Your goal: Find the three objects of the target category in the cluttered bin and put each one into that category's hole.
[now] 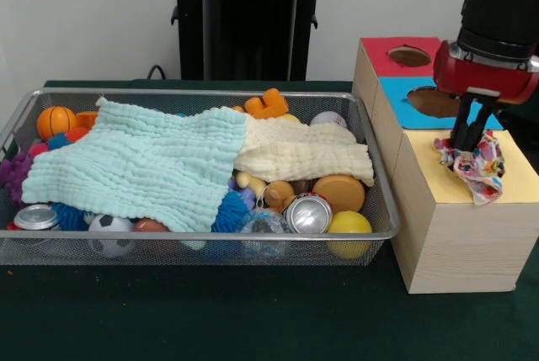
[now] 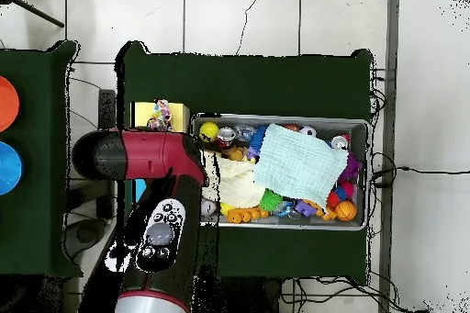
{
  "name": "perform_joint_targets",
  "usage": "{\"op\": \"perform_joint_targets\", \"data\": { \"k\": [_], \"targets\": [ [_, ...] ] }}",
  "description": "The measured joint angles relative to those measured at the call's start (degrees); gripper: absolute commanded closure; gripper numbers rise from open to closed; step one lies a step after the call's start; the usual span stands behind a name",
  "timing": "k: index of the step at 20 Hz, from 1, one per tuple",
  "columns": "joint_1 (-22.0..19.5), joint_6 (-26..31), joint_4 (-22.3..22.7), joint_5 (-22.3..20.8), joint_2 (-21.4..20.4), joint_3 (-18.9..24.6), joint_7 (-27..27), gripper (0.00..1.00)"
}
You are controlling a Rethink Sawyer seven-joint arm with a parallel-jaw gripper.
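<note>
Patterned cloth [image 1: 477, 167] lies bunched on the yellow panel [image 1: 514, 177], pinched by the claw [image 1: 468, 144].

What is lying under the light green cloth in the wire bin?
Poking out from under the green cloth: a soccer ball, a blue spiky ball, a can and an orange basketball. Whatever lies beneath its middle is covered.

In the front view, we find the wire bin [image 1: 381, 209] left of the wooden box [image 1: 455, 235], just beside it. 2 cloths lie on the clutter in the bin: the larger cloth [image 1: 143, 163] left, the smaller cloth [image 1: 303, 152] right. A patterned cloth [image 1: 476, 166] lies on the box top, under the gripper [image 1: 470, 138].
</note>
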Motion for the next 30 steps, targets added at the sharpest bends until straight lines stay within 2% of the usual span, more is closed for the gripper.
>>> {"op": "perform_joint_targets", "data": {
  "k": [13, 21, 26, 30],
  "targets": [
    [-2.17, -7.50, -0.46, 0.64, 3.71, 1.76, 0.00, 1.00],
    [-3.60, -9.46, -0.27, 0.67, 4.46, 3.42, 0.00, 1.00],
    [-3.88, -8.93, 2.02, 0.66, 1.46, 3.84, 0.00, 1.00],
    [-3.23, -4.87, 2.92, 0.62, -1.82, 3.08, 0.00, 1.00]
  ]
}}
